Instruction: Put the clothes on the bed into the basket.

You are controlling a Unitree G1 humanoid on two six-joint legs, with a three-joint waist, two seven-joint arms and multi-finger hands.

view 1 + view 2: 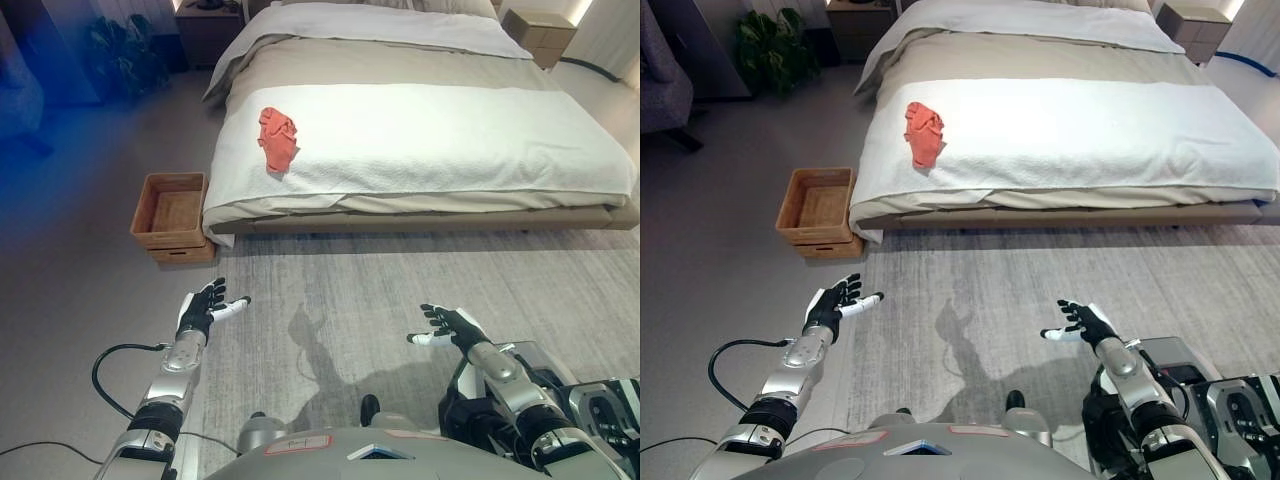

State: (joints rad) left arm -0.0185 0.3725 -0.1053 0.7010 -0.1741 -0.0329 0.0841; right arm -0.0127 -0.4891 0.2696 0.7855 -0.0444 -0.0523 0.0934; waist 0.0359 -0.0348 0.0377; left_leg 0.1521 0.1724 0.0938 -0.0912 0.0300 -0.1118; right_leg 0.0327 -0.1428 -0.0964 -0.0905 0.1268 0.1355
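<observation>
Left hand (205, 306) and right hand (447, 325) both hover high over the rug (400, 280), fingers spread, holding nothing. Beyond the left hand, the woven basket (170, 215) sits on the floor at the bed's near left corner. Red cloth (277, 139) lies crumpled on the bed (450, 130), left side, well apart from both hands.

Paired head views, looking down, both sharing bed (420, 130), rug (420, 290)
</observation>
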